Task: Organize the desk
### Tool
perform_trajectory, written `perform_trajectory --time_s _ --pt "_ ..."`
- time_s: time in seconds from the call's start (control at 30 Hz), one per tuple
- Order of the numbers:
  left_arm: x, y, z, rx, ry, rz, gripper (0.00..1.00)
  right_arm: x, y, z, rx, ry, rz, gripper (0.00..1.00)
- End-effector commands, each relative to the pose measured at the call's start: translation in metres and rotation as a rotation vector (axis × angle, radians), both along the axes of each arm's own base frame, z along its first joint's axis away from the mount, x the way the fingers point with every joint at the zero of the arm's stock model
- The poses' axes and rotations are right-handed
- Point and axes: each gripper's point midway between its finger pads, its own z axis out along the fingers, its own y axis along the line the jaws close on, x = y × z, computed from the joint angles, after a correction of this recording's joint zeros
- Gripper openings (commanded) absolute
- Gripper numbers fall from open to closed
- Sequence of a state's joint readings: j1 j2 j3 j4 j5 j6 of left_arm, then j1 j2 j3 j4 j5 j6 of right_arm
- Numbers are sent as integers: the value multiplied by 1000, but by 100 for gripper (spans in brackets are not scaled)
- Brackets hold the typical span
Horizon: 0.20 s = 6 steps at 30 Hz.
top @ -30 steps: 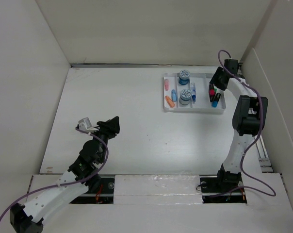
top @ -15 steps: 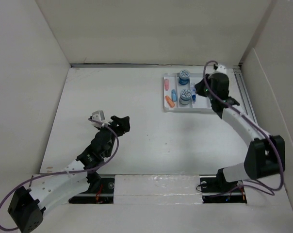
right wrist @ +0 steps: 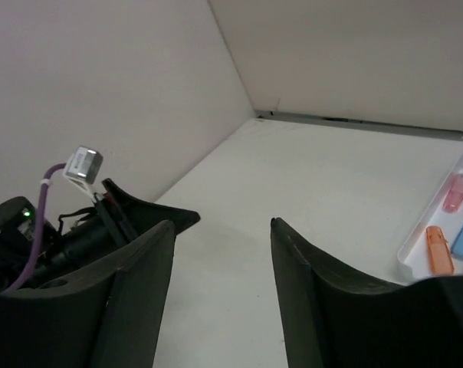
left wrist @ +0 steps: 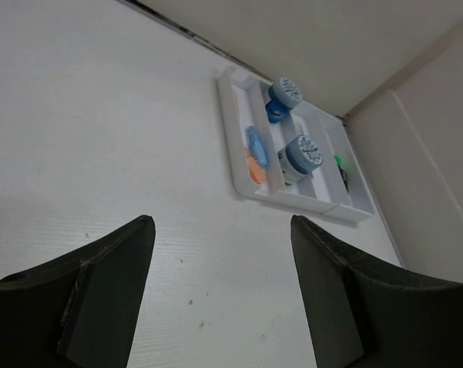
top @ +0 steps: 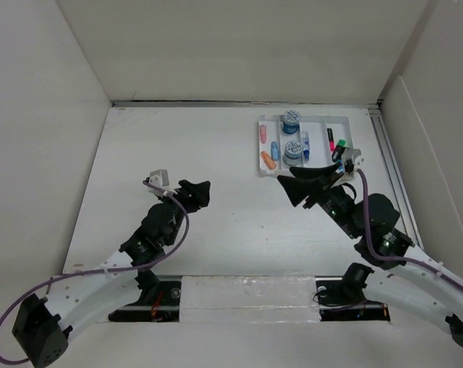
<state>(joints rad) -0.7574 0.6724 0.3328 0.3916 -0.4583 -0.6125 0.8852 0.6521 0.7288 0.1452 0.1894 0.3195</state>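
Observation:
The desk (top: 201,146) is a wide white tabletop between tall white panels. A white compartmented tray (top: 316,118) stands at its far right, holding two blue jars (top: 291,119), a pink piece (top: 262,133), an orange piece (top: 269,161), a blue piece (top: 275,149) and markers (top: 333,142). My left gripper (top: 199,192) is open and empty over the bare left-middle of the desk, pointing right. My right gripper (top: 289,186) is open and empty just in front of the tray, pointing left. The left wrist view shows open jaws (left wrist: 222,230) facing the tray (left wrist: 239,165).
The right wrist view shows its open gripper (right wrist: 222,226) facing the left arm (right wrist: 101,222), with the tray's corner (right wrist: 406,253) at the right edge. White panels wall the desk at the left, back and right. A metal rail (top: 396,176) runs along the right side.
The right arm has pulled back from the tray's right end and swung up, now pointing left. The left gripper has shifted right.

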Motion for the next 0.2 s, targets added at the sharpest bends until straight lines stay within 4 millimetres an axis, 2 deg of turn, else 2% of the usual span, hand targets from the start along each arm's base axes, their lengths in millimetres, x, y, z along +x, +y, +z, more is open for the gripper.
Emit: perform_trajectory --time_s 0.0,0.1,0.17 --pt "-8 2 34 -69 -123 -34 67 5 -12 -12 -6 15 -90 59" --pt "-13 4 42 -87 -165 -47 66 8 -11 -20 -24 26 -99 60" --pt "-14 3 44 -112 -171 -50 70 13 -8 -23 -36 37 -111 60"
